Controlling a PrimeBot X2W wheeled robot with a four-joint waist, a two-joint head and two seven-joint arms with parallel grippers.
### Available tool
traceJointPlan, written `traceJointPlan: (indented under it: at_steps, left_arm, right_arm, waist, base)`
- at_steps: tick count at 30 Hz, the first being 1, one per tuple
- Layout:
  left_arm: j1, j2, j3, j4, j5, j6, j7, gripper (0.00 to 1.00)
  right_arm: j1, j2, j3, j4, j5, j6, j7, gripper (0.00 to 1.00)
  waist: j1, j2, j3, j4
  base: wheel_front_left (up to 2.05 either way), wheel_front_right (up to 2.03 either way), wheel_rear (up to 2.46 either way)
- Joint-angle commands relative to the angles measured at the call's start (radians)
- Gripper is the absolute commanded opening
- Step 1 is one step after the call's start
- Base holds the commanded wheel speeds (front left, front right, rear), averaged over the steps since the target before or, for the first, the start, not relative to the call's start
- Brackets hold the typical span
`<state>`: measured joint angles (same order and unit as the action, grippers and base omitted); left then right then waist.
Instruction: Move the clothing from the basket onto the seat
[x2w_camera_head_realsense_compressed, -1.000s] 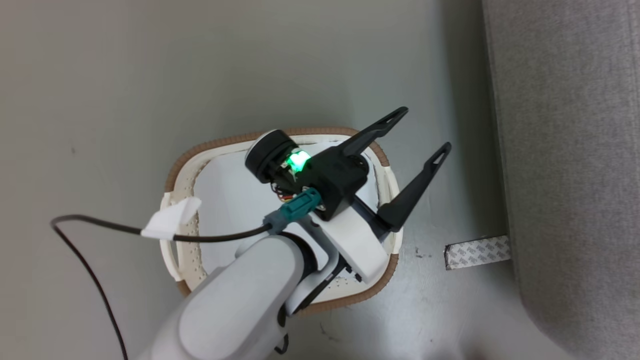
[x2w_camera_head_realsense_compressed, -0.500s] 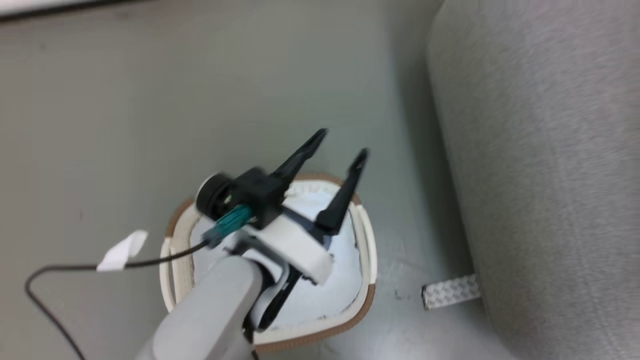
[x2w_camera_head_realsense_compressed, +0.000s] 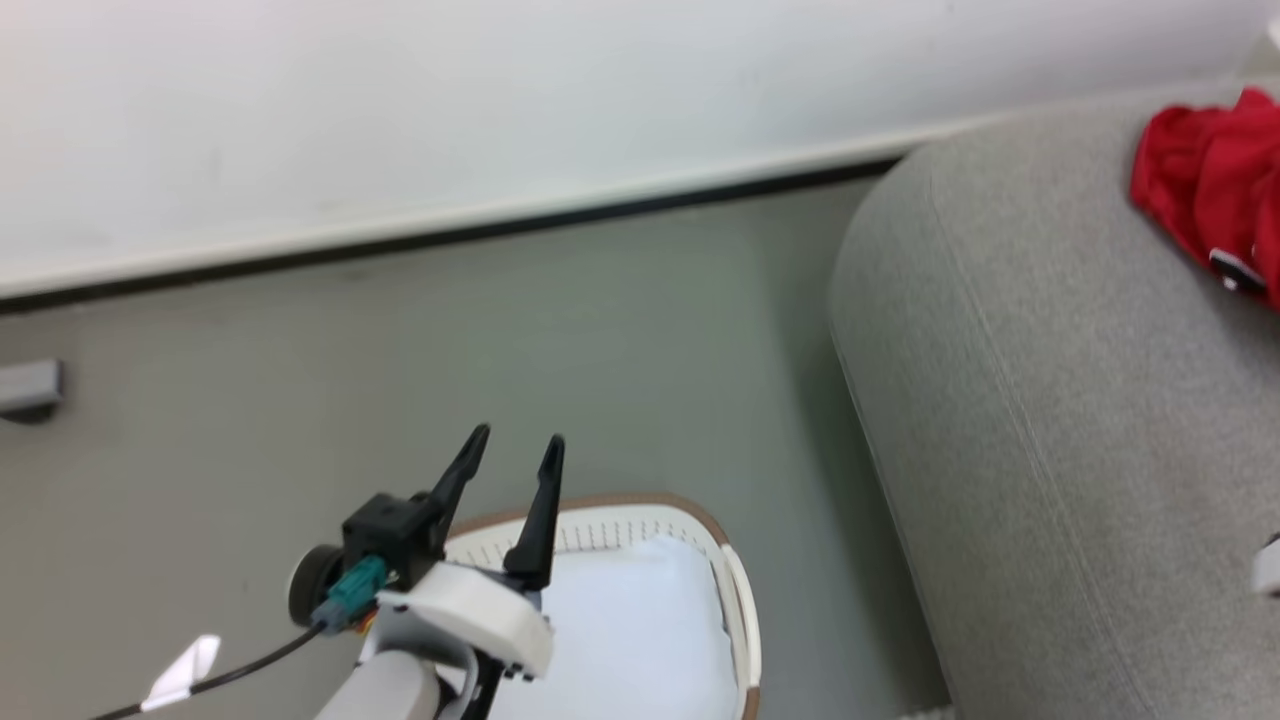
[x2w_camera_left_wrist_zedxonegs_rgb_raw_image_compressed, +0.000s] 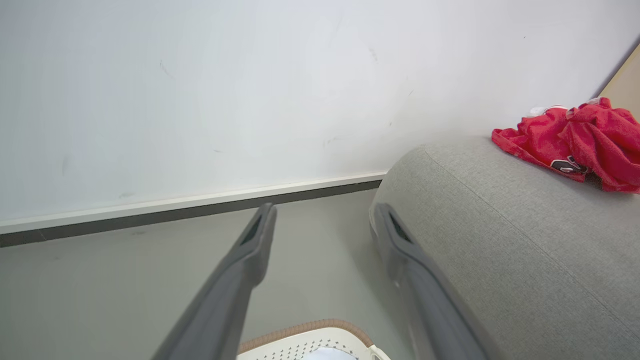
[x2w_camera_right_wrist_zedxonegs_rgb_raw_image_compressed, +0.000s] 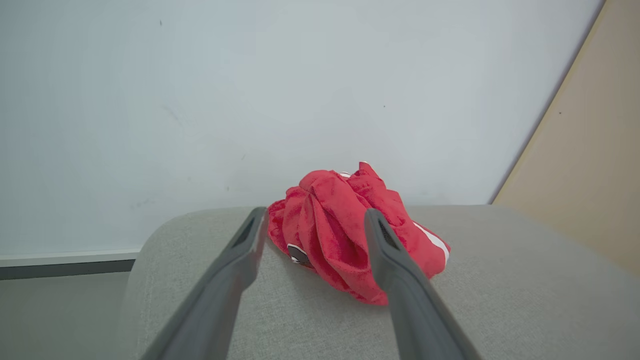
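The red clothing (x2w_camera_head_realsense_compressed: 1215, 190) lies bunched on top of the grey seat (x2w_camera_head_realsense_compressed: 1050, 400), at the far right of the head view. The cream basket (x2w_camera_head_realsense_compressed: 735, 590) with its brown rim stands on the floor beside the seat; what shows of its inside is white. My left gripper (x2w_camera_head_realsense_compressed: 517, 437) hovers over the basket's far left rim, open and holding nothing. In the left wrist view the left gripper (x2w_camera_left_wrist_zedxonegs_rgb_raw_image_compressed: 324, 210) points at the wall, with the clothing (x2w_camera_left_wrist_zedxonegs_rgb_raw_image_compressed: 575, 140) far off to the right. My right gripper (x2w_camera_right_wrist_zedxonegs_rgb_raw_image_compressed: 315, 214) is open above the seat (x2w_camera_right_wrist_zedxonegs_rgb_raw_image_compressed: 500, 280), its fingers framing the clothing (x2w_camera_right_wrist_zedxonegs_rgb_raw_image_compressed: 340, 220) beyond them.
A white wall with a dark baseboard (x2w_camera_head_realsense_compressed: 500, 225) runs behind the grey floor (x2w_camera_head_realsense_compressed: 550, 330). A small grey block (x2w_camera_head_realsense_compressed: 25, 388) sits at the wall on the left. A black cable with a white tag (x2w_camera_head_realsense_compressed: 185, 670) trails from my left wrist. A tan panel (x2w_camera_right_wrist_zedxonegs_rgb_raw_image_compressed: 590, 165) stands behind the seat.
The head camera has tilted up, bringing the wall and the clothing on the seat into view. My left gripper has swung from pointing towards the seat to pointing at the wall.
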<state>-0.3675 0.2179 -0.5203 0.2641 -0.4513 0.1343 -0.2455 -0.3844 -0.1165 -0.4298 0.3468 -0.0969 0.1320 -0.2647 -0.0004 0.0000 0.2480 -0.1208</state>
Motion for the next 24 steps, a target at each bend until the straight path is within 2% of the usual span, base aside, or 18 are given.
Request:
traceJointPlan:
  at_steps: [1, 5, 14, 24]
  left_arm:
    - [0.019, 0.006, 0.011, 0.01, 0.004, 0.007, -0.008, 1.0]
    - [0.077, 0.002, 0.052, 0.038, 0.014, 0.016, -0.019, 1.0]
    - [0.272, -0.045, 0.241, -0.047, 0.118, 0.014, -0.019, 1.0]
    - [0.386, -0.112, 0.387, -0.083, 0.226, -0.045, -0.019, 1.0]
  right_arm:
    - [0.026, 0.007, 0.016, -0.01, 0.003, -0.003, 0.001, 1.0]
    - [0.082, 0.038, 0.097, -0.024, -0.006, -0.003, 0.001, 1.0]
    - [0.192, 0.065, 0.24, -0.017, 0.06, -0.003, 0.001, 1.0]
    - [0.276, 0.064, 0.349, 0.006, 0.11, -0.003, 0.001, 1.0]
  waist:
    - [0.0004, 0.0, -0.062, 0.031]
    - [0.0004, 0.0, -0.107, 0.043]
    - [0.0004, 0.0, -0.206, 0.045]
    - [0.0004, 0.0, -0.245, 0.055]
  base:
    - [0.0, 0.0, 0.0]
    - [0.0, 0.0, 0.0]
    - [0.0, 0.0, 0.0]
    - [0.0, 0.0, 0.0]
